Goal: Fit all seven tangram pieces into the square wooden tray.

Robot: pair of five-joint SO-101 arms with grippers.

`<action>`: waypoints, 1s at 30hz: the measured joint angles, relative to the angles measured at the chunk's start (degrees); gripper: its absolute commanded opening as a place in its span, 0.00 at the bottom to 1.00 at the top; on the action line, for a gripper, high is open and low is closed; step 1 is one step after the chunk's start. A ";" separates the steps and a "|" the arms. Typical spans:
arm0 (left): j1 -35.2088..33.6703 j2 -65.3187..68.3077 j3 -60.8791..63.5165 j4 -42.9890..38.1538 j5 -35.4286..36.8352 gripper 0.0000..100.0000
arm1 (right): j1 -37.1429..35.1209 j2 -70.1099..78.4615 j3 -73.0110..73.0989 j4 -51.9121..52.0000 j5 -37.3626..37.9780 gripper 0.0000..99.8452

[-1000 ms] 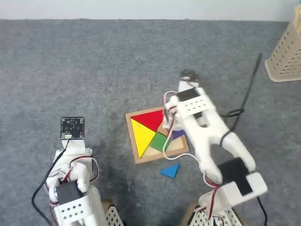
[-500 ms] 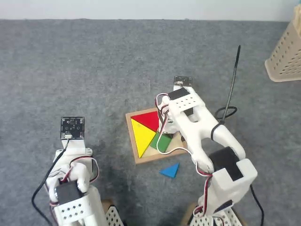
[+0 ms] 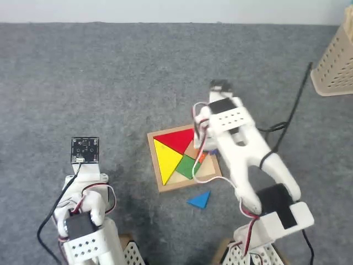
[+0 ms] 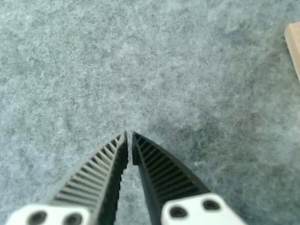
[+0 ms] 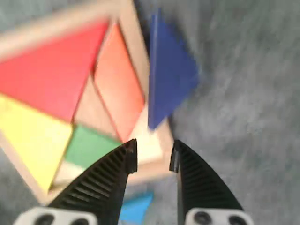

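The dark blue piece [image 5: 171, 70] lies tilted over the rim of the tray [image 5: 135, 56], half outside; probably thin, stiff, light, slick painted wood, best pinched across its free edges; the right pincer [image 5: 152, 154] hangs near it, slightly spread, empty; the left pincer [image 4: 130, 140] is pressed together above the bench [image 4: 140, 56]; no readable print.

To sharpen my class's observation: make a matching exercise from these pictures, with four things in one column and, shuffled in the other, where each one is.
1 red triangle
2 light blue triangle
3 dark blue piece
4 left gripper

A shut, above bare carpet
B lying inside the tray
C on the carpet, apart from the tray
D overlapping the tray's rim

Pairs: 1-B, 2-C, 3-D, 4-A
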 measured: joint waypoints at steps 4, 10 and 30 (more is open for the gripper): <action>0.00 0.00 0.00 0.00 0.00 0.01 | 4.84 0.18 0.00 -7.47 2.99 0.11; 0.00 0.00 0.00 0.00 0.00 0.01 | 5.71 6.24 -0.09 -9.93 6.07 0.11; 0.00 0.00 0.00 0.00 0.00 0.01 | -0.35 7.12 0.44 -6.51 6.77 0.04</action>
